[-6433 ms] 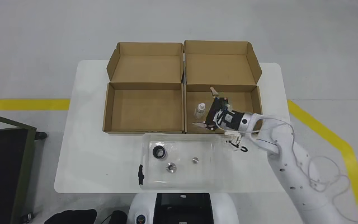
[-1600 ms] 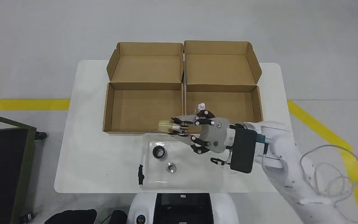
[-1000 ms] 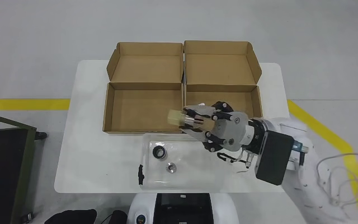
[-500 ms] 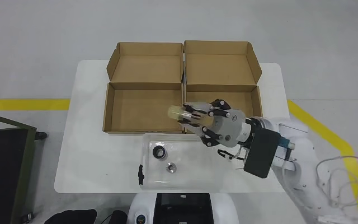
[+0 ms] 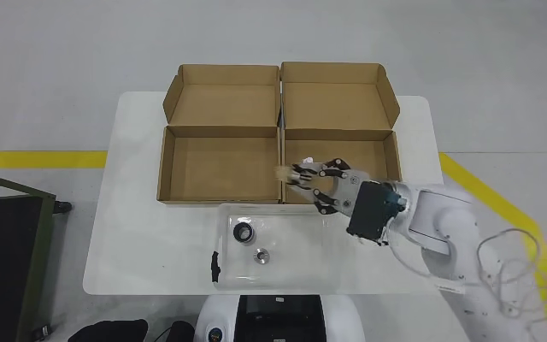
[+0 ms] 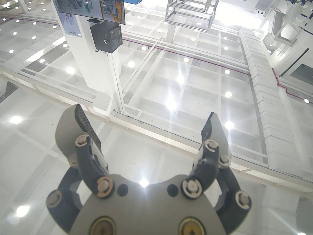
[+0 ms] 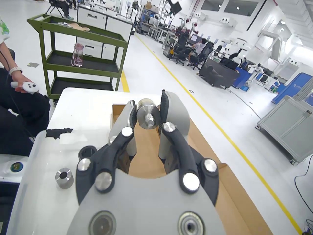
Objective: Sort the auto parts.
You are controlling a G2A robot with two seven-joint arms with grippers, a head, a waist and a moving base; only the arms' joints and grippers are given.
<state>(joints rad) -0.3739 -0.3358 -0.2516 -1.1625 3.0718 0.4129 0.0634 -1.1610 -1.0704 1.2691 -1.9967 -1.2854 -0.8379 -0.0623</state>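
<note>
The right gripper (image 7: 148,108) pinches a small metal part (image 7: 147,118) between its ribbed pads. The part is a stubby silver cylinder gripped by its sides, with a flat, bright end face and a short threaded stud in the middle. Its far end looks paler and yellowish. In the top view the right gripper (image 5: 293,174) holds the metal part (image 5: 285,173) over the 9 o'clock edge of the right box (image 5: 367,154), just beside the wall it shares with the left box (image 5: 218,167). Both boxes are open brown cardboard with their lids folded back toward 12 o'clock. They sit side by side on the white table (image 5: 137,214). The held part is at 12 o'clock from the clear tray (image 5: 329,269). Toward the tray's 9 o'clock end lie a black ring (image 5: 244,231) and a short steel cylinder (image 5: 261,254) with a dark bore, close together but apart. A scrap of black tape (image 5: 214,266) sits on the tray's 8 o'clock rim. The left gripper (image 6: 144,113) has its toothed fingers spread wide with nothing between them, and it points up at the ceiling.
</note>
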